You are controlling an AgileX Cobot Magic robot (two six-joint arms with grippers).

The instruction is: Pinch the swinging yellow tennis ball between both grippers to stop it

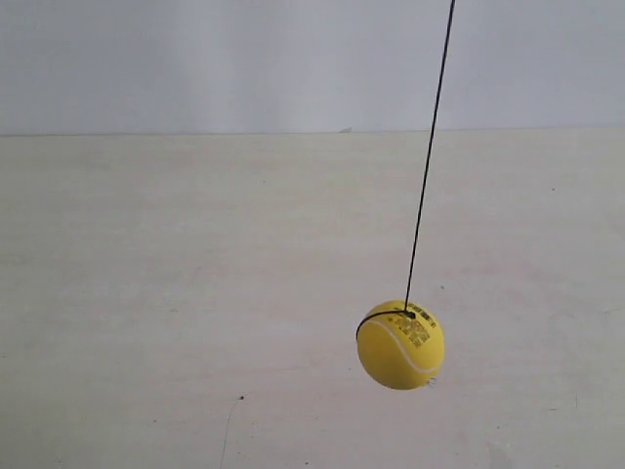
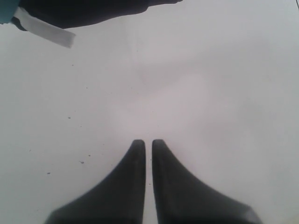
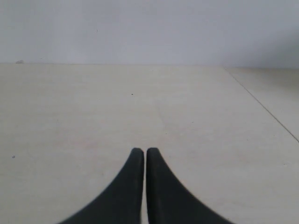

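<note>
- Exterior view, left and centre: a pale table (image 1: 146,293) is shown running back to a light grey wall (image 1: 195,59). A small dark speck (image 1: 241,398) is seen on the tabletop near the lower edge.
- Exterior view, right of centre: the yellow tennis ball (image 1: 400,344) is seen low in the frame, against the tabletop. It is hung on a thin dark string (image 1: 428,161), which is tilted, rising up and to the right and leaving the frame at the top edge. A dark loop is wrapped over the ball's upper left side, a white seam curves across its face, and small black print is carried on its upper right. Whether the ball is clear of the tabletop cannot be told.
- Left wrist view: the left gripper (image 2: 148,142) is shown with its two black tapered fingers drawn together, only a thin slit being left between the tips. It is set against a pale speckled surface (image 2: 224,93). A dark shape (image 2: 93,9) with a white strip (image 2: 44,30) is seen at the far edge of this view.
- Right wrist view: the right gripper (image 3: 145,150) is shown likewise brought together, tip almost against tip. Beyond it the table and the wall are seen, and a fine joint line (image 3: 261,102) is traced across the tabletop.
</note>
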